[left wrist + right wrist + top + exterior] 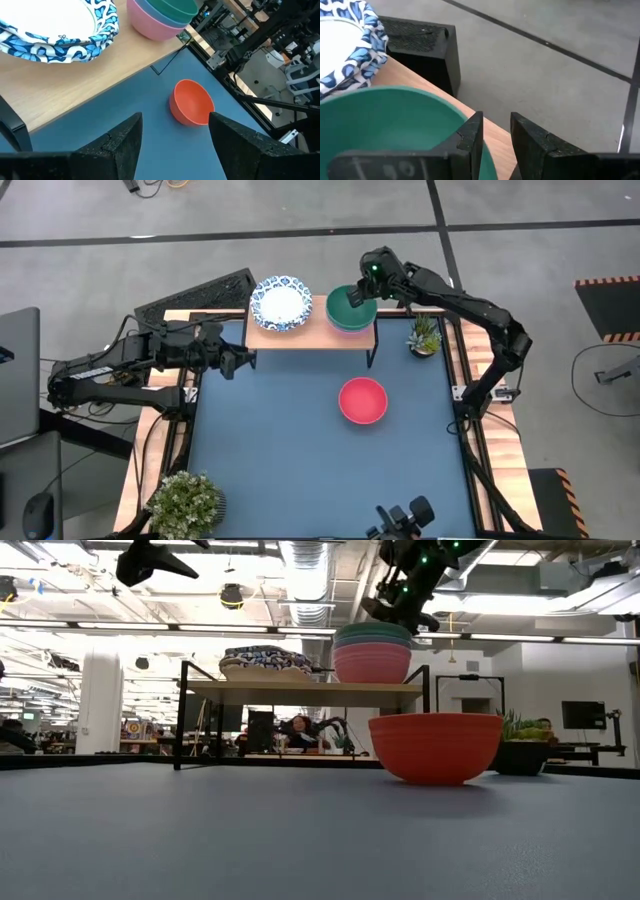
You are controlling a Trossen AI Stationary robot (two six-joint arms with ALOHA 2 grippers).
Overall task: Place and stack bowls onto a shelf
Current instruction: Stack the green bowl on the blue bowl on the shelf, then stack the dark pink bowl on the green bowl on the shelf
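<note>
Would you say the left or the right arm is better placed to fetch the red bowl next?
Probably the left. Its open left gripper is empty beside the shelf, with the red bowl framed between its fingers. The right gripper hangs at the green bowl topping the stack.

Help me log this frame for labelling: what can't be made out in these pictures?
- How many white plates with blue rims are stacked on the shelf: high view looks straight down; in the low view the stack is too small.
- Whether the right pincer grips the green bowl: the rim hides the contact.
- Lavender-blue bowl: only a thin band shows between green and the pink bowl.
- Left pincer: open, holding nothing.
</note>
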